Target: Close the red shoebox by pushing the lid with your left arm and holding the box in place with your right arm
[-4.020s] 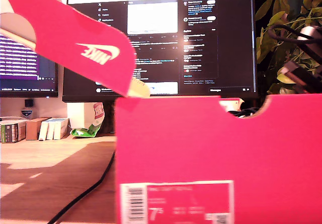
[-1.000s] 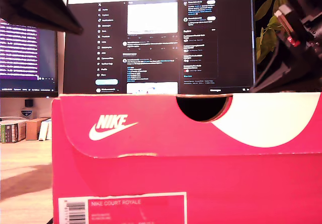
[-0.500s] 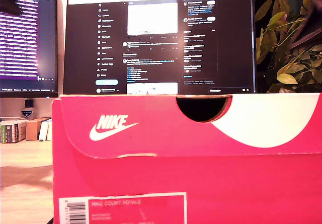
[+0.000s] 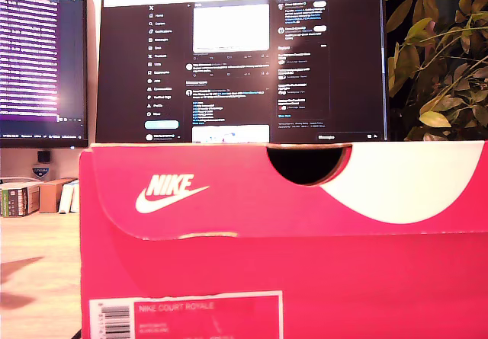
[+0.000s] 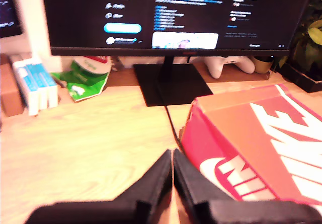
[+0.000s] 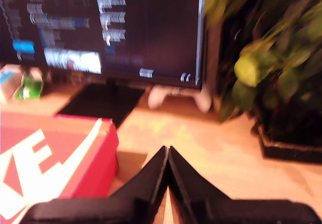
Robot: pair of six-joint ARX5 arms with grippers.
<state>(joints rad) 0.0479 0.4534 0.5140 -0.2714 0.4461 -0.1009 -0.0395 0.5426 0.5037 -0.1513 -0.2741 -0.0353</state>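
The red shoebox [image 4: 305, 263] fills the near part of the exterior view, its lid [image 4: 229, 194] lying flat and shut over it, swoosh facing me. Neither arm shows in the exterior view. In the first wrist view my first gripper [image 5: 172, 156] is shut with nothing in it, hanging above the desk just off one end of the shoebox [image 5: 251, 133]. In the second wrist view my second gripper [image 6: 167, 151] is shut and empty too, above the desk off the other end of the shoebox [image 6: 55, 143]. Neither gripper touches the box.
Behind the box stand a large monitor [image 4: 244, 65] and a second monitor [image 4: 42, 57]. A leafy plant [image 4: 442, 72] is at the exterior view's right. A white game controller [image 5: 229, 65], a green bag [image 5: 83, 78], small boxes [image 4: 38, 196] and a cable [image 5: 171, 121] lie on the wooden desk [image 5: 90, 143].
The lid, raised 4 s ago, now lies shut. The two dark arms seen at the exterior view's upper corners a second ago have drawn out of that view.
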